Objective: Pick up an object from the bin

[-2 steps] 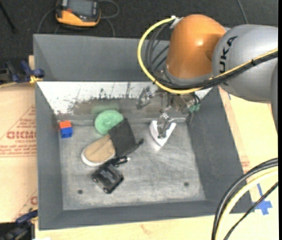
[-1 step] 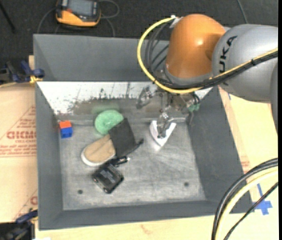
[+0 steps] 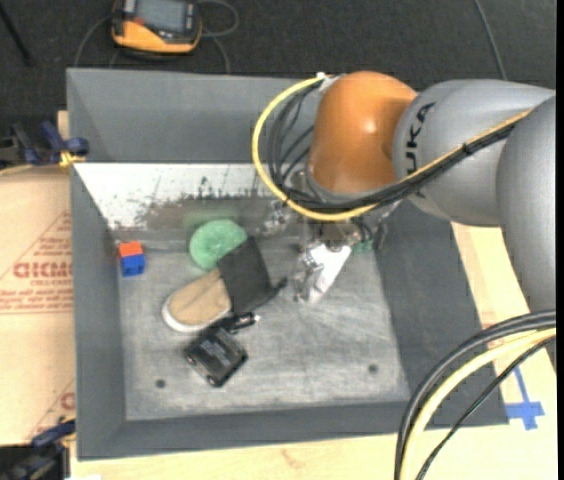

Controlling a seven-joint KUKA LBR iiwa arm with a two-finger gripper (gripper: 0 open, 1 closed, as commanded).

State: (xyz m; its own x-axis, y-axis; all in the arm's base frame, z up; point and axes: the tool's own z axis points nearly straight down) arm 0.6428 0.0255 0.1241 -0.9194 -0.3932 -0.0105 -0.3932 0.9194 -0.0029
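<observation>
My gripper (image 3: 317, 271) hangs under the orange wrist cover, low over the bin floor right of centre. Just to its left lies a black flat rectangular piece (image 3: 245, 273), tilted and resting across one end of a tan, shoe-shaped thing with a white rim (image 3: 194, 304). A green rounded lump (image 3: 216, 241) sits behind these, near the back wall. A small black gadget (image 3: 215, 355) lies on the floor in front of the tan thing. The view shows nothing held in the gripper.
A small blue block with an orange top (image 3: 132, 259) stands by the left wall. The arm and its looped cables cover the bin's back right. Bare floor stretches along the front and to the right of the gripper.
</observation>
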